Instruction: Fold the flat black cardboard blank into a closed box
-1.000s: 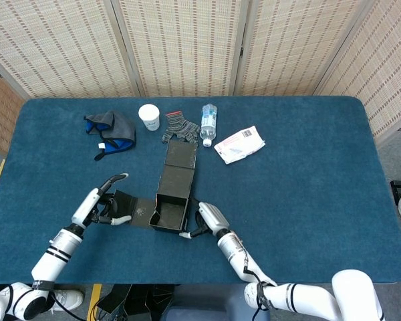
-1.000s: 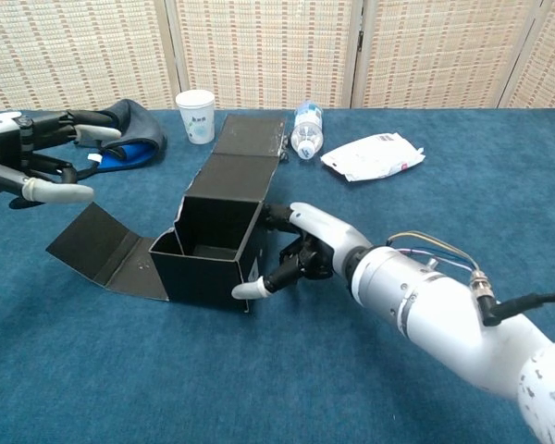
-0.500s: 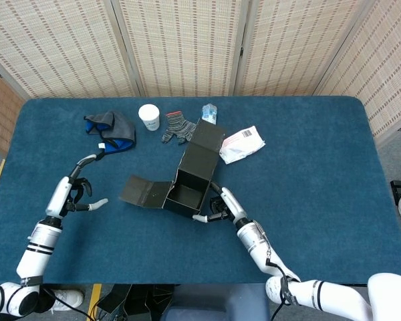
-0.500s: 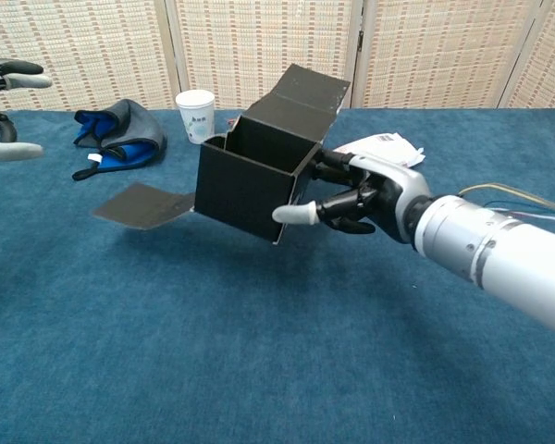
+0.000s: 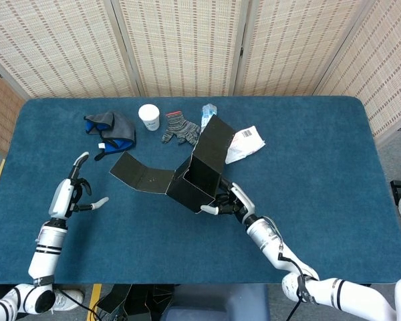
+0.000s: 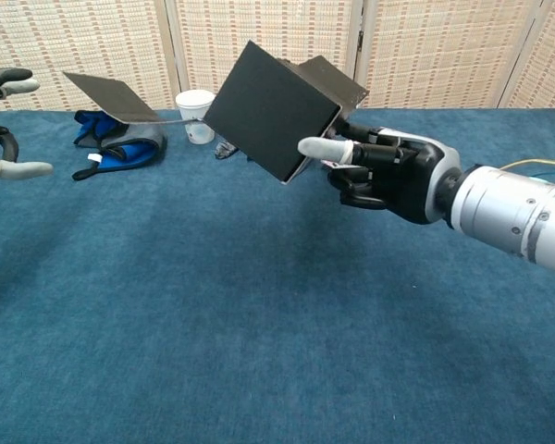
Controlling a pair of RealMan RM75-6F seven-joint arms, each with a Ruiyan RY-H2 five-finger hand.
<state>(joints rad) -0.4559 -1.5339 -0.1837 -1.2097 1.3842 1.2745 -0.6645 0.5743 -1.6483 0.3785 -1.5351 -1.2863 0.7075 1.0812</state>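
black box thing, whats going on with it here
The right hand holds the partly folded black cardboard box lifted off the blue table and tilted, with one long flap sticking out unfolded toward the robot's left. The left hand is off to the side with its fingers apart, holding nothing. The box is not closed yet. A paper cup, a water bottle and a white packet lie behind it.
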